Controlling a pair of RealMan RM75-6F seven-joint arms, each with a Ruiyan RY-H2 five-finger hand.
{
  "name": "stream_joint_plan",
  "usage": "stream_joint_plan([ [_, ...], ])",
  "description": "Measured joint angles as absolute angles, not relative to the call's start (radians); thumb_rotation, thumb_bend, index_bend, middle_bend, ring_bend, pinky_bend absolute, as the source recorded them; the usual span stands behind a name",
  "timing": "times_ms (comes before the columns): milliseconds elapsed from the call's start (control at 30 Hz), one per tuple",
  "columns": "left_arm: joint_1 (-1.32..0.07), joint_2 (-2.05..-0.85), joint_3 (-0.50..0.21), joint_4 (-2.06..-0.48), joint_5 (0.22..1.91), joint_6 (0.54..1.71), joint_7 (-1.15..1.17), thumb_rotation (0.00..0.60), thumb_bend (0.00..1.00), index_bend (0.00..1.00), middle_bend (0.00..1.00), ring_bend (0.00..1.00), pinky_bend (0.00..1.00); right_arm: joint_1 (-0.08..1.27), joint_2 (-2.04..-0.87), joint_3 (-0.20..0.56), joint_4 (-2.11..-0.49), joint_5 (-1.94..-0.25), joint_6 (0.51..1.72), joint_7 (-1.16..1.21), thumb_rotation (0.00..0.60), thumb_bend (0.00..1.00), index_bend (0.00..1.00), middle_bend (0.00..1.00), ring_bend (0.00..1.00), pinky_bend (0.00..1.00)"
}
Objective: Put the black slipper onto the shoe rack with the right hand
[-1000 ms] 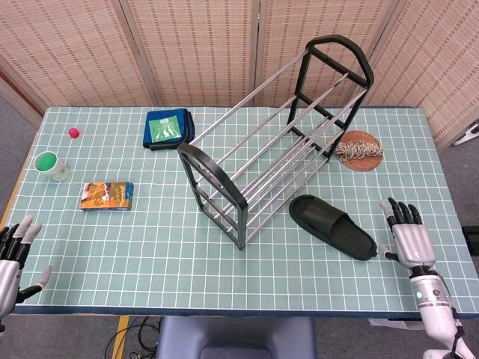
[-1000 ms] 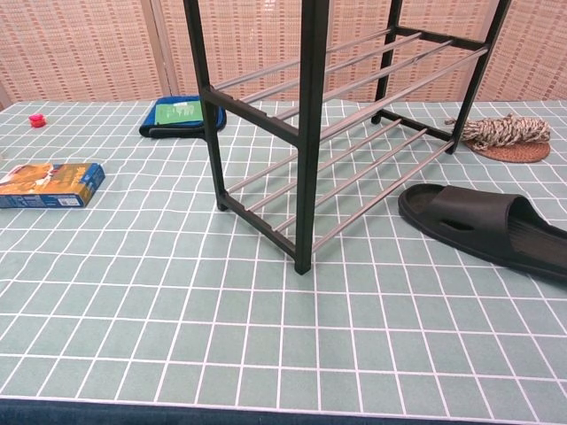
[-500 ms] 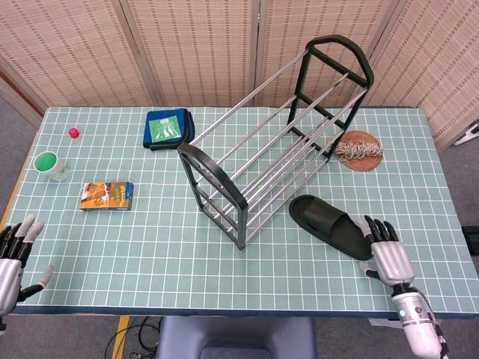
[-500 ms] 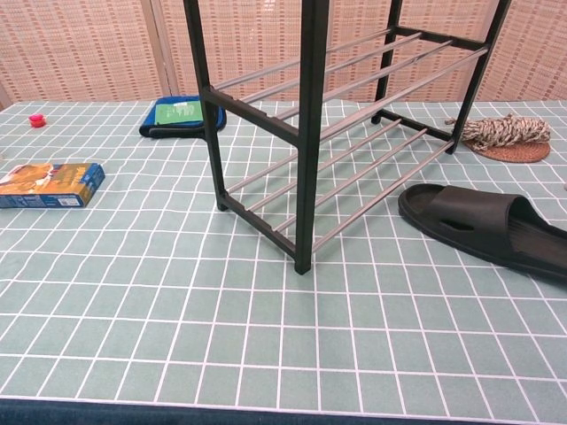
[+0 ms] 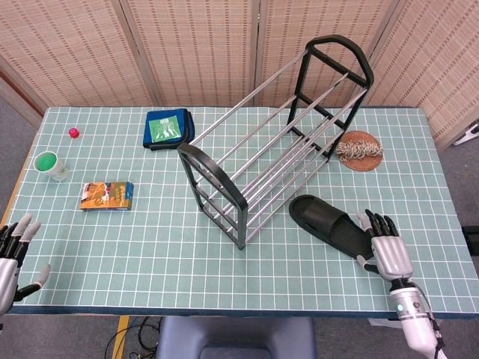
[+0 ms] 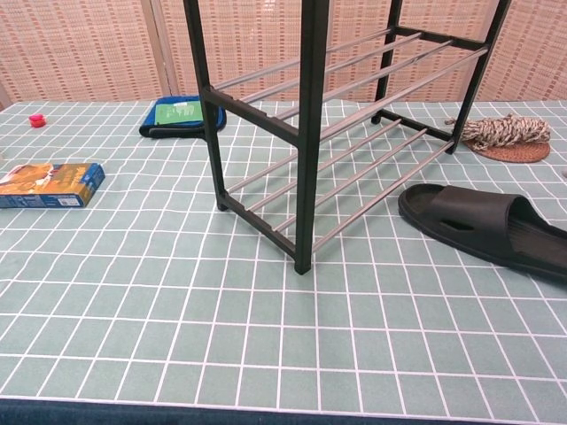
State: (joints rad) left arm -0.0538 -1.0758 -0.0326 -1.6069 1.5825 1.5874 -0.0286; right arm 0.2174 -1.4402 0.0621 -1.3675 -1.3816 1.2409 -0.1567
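Observation:
The black slipper (image 5: 330, 225) lies flat on the green gridded table, just right of the shoe rack (image 5: 273, 142); the chest view shows the slipper (image 6: 483, 230) at right and the rack (image 6: 310, 133) in the middle. My right hand (image 5: 385, 250) hovers at the slipper's heel end near the table's front edge, fingers spread, holding nothing. My left hand (image 5: 13, 258) sits open at the front left corner. Neither hand shows in the chest view.
A coiled rope on a round mat (image 5: 360, 149) lies right of the rack. A blue pouch (image 5: 167, 128), an orange box (image 5: 107, 195), a green cup (image 5: 49, 164) and a small red cap (image 5: 73, 132) occupy the left side.
My right hand has moved left and toward the front edge, ending at the slipper's heel end. The left hand stayed in place. The slipper has not moved.

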Motion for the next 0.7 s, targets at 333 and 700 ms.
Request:
stream_joint_plan([
  [333,-0.049,-1.074,-0.035,-1.605,1.58,1.597,-0.035,0.6,0.38,0.03,0.0,0.0,0.0,0.252,-1.478,0.074,-1.275,-1.358,1.178,-0.114,0.6,0.21,0.0,0.0,0.0,0.0],
  [700,-0.038,-1.075,-0.031,-1.61,1.581,1.606,-0.017,0.6,0.38,0.03,0.0,0.0,0.0,0.307,-1.47,0.127,-1.173,-1.303,1.089,-0.041,0.6,0.21,0.0,0.0,0.0,0.0],
])
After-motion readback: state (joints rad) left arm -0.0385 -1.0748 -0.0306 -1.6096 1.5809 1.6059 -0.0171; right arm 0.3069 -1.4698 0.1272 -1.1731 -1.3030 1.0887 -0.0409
